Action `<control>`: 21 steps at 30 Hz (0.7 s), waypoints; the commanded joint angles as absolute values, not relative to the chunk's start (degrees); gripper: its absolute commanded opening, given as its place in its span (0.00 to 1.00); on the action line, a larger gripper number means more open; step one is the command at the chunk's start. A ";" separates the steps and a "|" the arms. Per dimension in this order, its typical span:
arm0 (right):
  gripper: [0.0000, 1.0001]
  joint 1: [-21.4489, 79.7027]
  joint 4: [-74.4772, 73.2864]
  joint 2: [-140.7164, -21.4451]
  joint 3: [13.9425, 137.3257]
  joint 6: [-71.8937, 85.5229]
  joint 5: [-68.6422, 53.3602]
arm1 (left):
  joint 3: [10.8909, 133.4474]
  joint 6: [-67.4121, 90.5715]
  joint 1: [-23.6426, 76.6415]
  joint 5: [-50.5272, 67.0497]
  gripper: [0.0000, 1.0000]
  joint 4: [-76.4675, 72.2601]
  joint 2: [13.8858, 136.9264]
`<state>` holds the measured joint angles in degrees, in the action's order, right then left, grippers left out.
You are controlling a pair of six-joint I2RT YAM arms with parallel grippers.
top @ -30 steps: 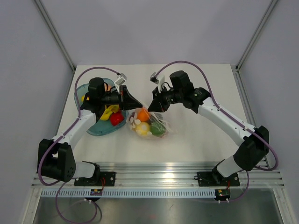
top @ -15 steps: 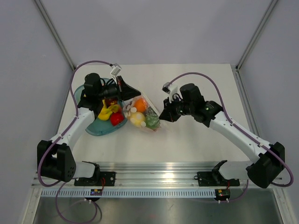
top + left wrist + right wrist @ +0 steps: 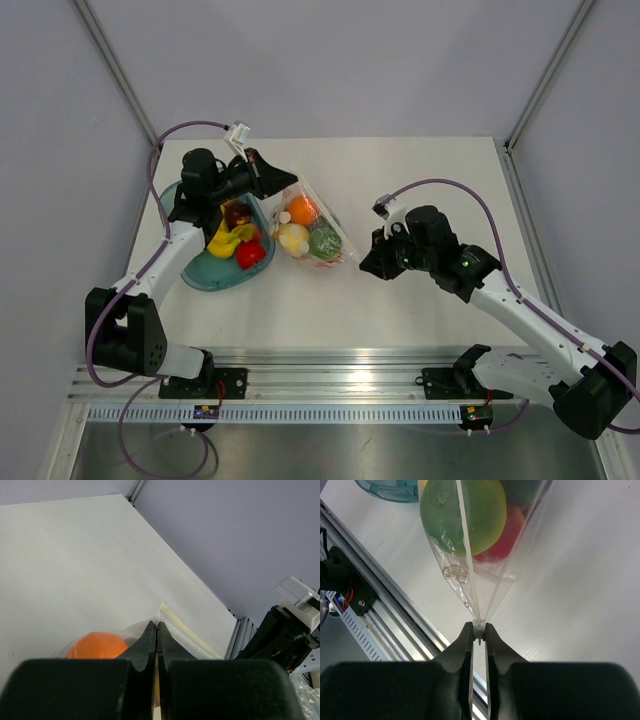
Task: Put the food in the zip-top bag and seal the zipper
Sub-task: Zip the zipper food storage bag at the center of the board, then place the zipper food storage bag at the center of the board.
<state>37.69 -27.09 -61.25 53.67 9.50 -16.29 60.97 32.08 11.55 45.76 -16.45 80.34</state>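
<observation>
The bag (image 3: 312,232) looks thin, floppy and slippery, and heavy with food (image 3: 295,237). The left gripper (image 3: 157,630) and right gripper (image 3: 479,628) each pinch its stiffer zipper (image 3: 468,575).

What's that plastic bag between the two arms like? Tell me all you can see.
The bag is clear, crinkly plastic, holding an orange, a pale yellow fruit and a green one. It is stretched slantwise between the arms, its mouth strip pinched at the far end by the left jaws and at the near end by the right jaws.
</observation>
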 commanded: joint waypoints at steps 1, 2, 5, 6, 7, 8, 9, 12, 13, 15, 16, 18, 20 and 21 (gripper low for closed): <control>0.00 37.71 -31.20 -58.89 51.59 11.69 -14.59 | 64.34 33.05 9.93 37.62 0.00 -25.76 79.28; 0.00 37.71 -31.38 -58.63 51.59 11.78 -14.07 | 64.42 32.79 9.93 37.44 0.00 -25.40 79.02; 0.00 37.62 -29.46 -58.18 53.60 12.48 -11.36 | 64.69 33.31 9.93 38.23 0.00 -24.70 79.45; 0.00 37.70 -29.27 -58.36 54.31 12.57 -9.68 | 64.77 33.75 9.93 38.58 0.00 -24.96 79.80; 0.00 37.71 -29.35 -58.97 55.10 12.57 -7.58 | 65.04 34.36 10.02 38.67 0.00 -25.05 80.24; 0.00 37.71 -29.62 -59.58 55.98 11.87 -2.60 | 65.74 35.24 10.19 38.85 0.00 -25.05 80.68; 0.00 37.62 -30.05 -60.72 57.73 11.34 0.06 | 66.35 35.42 10.72 38.93 0.00 -24.09 82.08; 0.00 37.62 -33.22 -62.40 61.51 9.06 12.63 | 70.47 34.28 12.21 39.72 0.00 -20.06 86.11; 0.00 37.53 -33.74 -62.84 62.31 7.57 14.92 | 71.79 34.19 12.74 39.99 0.00 -19.69 87.18; 0.00 36.48 -34.19 -62.93 63.72 5.81 20.46 | 75.47 34.45 14.49 40.08 0.00 -19.95 89.72; 0.00 35.78 -34.19 -62.84 64.24 4.93 21.96 | 77.15 34.54 15.20 39.99 0.00 -20.21 92.61; 0.00 32.98 -34.10 -63.10 66.00 2.38 25.13 | 81.71 34.80 17.30 40.69 0.00 -19.95 96.05; 0.00 31.12 -33.40 -63.54 68.10 0.36 27.23 | 90.14 35.85 18.36 42.44 0.00 -19.60 102.46; 0.00 29.98 -33.05 -63.72 68.81 -1.56 27.59 | 93.05 36.38 18.89 44.37 0.00 -19.34 104.83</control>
<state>32.84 -32.84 -63.61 64.29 4.25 18.13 83.99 35.11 17.87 43.22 -15.03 100.86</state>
